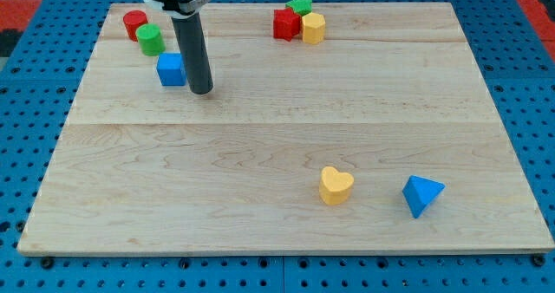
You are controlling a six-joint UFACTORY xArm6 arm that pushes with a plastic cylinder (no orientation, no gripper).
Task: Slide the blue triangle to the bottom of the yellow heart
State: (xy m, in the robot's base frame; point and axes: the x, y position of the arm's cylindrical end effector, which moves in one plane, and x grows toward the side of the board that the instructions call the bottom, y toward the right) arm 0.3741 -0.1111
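Blue triangle (422, 195) sits right of yellow heart (336, 185) on the wooden board (260, 154); my tip (201, 91), holding nothing, is just right of blue cube (172, 69).

Non-task blocks on wooden board (260, 146), two clusters along the view's top.

Upper left: red cylinder (134, 23) nearest the corner, green cylinder (150, 39) touching or just beside it toward the lower right, blue cube (171, 69) below those, a little apart. Upper middle-right: red block (285, 23) (shape unclear) side by side and in contact with yellow hexagonal block (313, 28); green star (301, 5) tucked behind the pair, at the board's top edge. Board resting on blue perforated surface (35, 111).
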